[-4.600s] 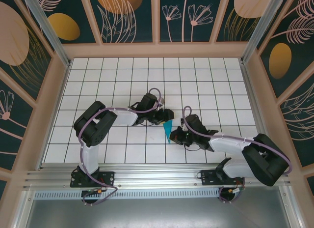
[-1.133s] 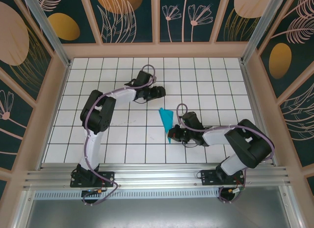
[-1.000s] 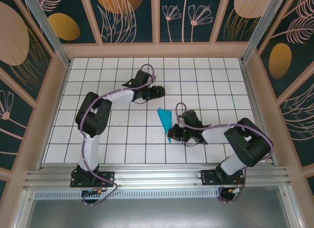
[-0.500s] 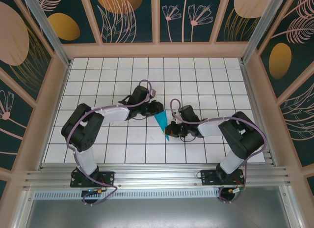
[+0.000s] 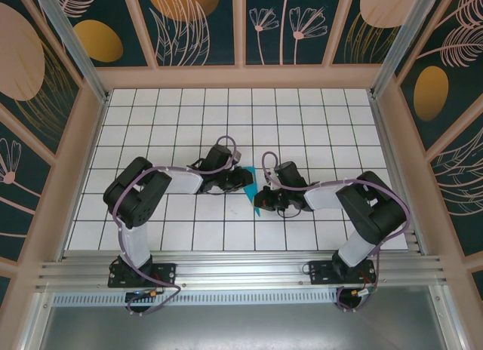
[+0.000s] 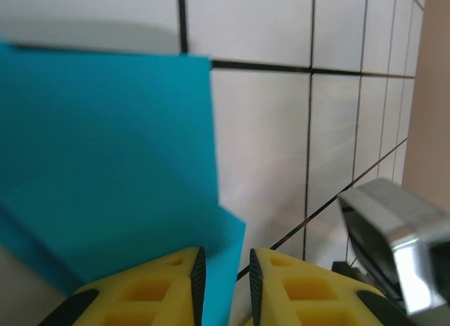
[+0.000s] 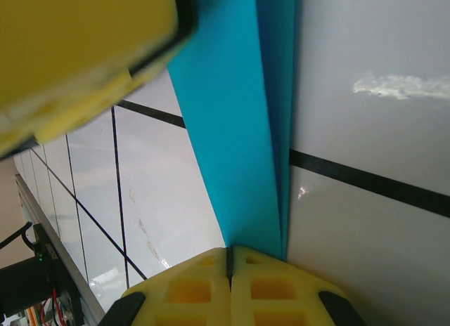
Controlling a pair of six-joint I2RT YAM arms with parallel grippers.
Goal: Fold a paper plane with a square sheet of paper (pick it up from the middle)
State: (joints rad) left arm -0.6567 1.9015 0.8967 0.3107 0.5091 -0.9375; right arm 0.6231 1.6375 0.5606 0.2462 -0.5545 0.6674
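The folded paper (image 7: 232,143) is found at the middle of the counter (image 5: 317,124), between the claws. The right claw (image 7: 228,259) is clamped on its edge. The left claw (image 6: 225,259) is narrowed to a slit at a corner; a grip cannot be told.

- The table (image 5: 317,116) is white, with thin black lines that make squares.
- A light wood frame (image 5: 241,77) runs around it.
- The walls (image 5: 215,44) are dark blue-green, with pale plant drawings and orange round shapes.
- A shiny metal rail (image 5: 241,271) sits along the near edge.
- The light is bright and even.
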